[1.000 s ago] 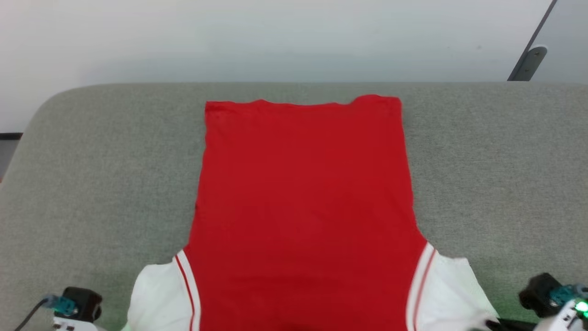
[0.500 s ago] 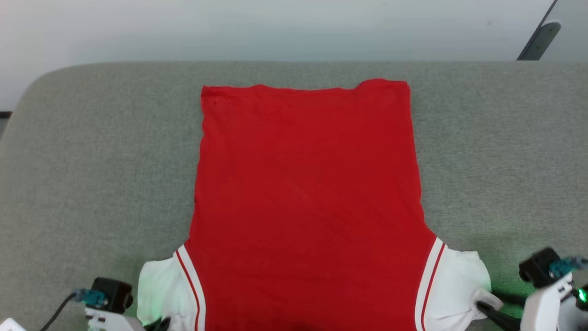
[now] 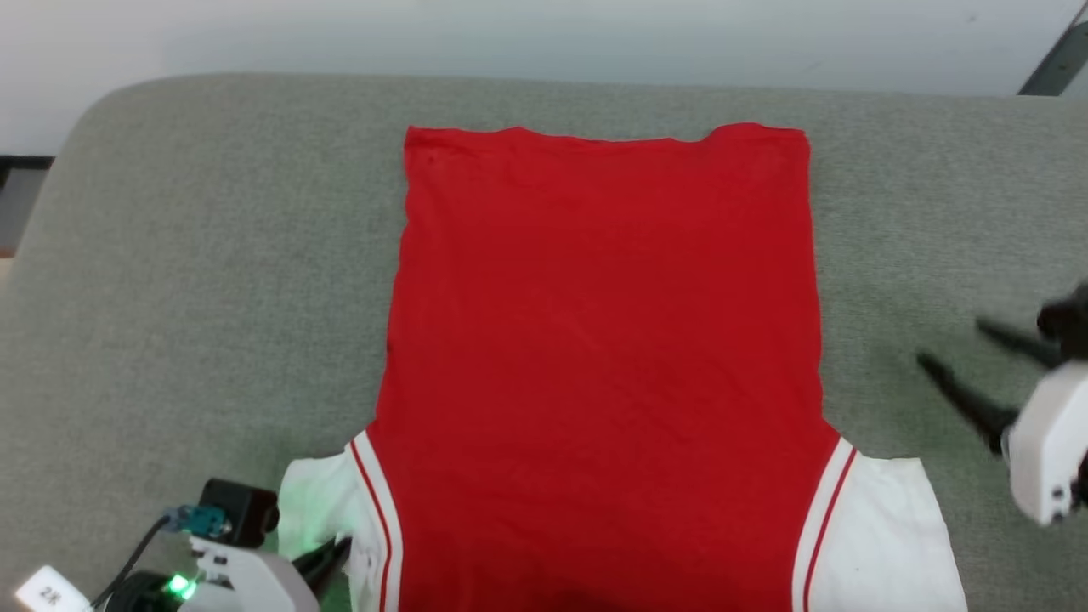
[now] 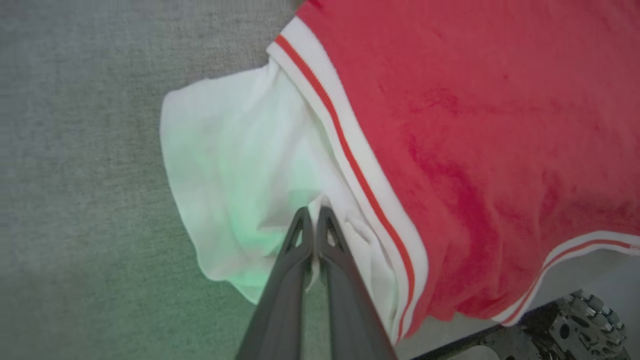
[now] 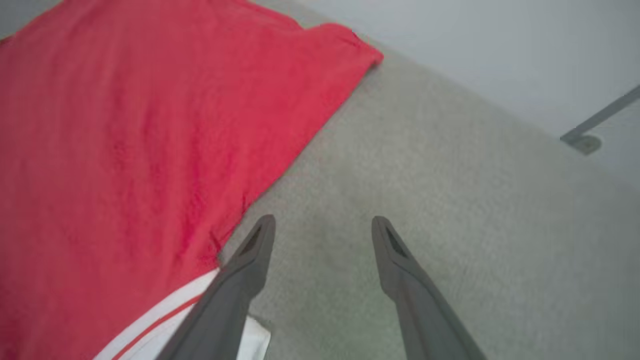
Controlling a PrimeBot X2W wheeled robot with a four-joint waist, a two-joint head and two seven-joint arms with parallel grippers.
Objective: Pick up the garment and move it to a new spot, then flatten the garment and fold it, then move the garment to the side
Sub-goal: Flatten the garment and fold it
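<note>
Backdrop is a plain pale wall [image 3: 510,34]. In front of it sits a wide grey-green woven padded surface [image 3: 170,255] with rounded far corners, and that is our whole work area.

The garment [image 3: 603,340], a red basketball jersey with white short sleeves, lies spread in the middle of that surface. The plain red side is up, so we see no lettering or number. The hem is at the far end and the shoulders are towards us. The body looks flat with only faint creases. The near end drapes over the front edge in the left wrist view.

The right white sleeve [image 3: 884,527] lies out flat and square. The left white sleeve [image 4: 225,175] is puckered, with folds running into a single point.

That point is the left gripper [image 4: 314,215]. Its dark fingers are pressed together with a bit of sleeve cloth between them. We read this as a pinch to tug the sleeve outward and take the bunching out.

The right gripper [image 3: 950,342] has its fingers spread wide and holds nothing. It is moving over bare surface just beside the garment's right edge without touching it. It is probably on its way to the far right part of the garment, now that it has let go of the right sleeve.

The red-white striped trim [image 3: 378,510] at both armholes runs straight, a decent sign that the body is square.

Our call is that we're in the flatten step, with the fold not yet begun. The risk is that a hard pull on the left skews the body.
</note>
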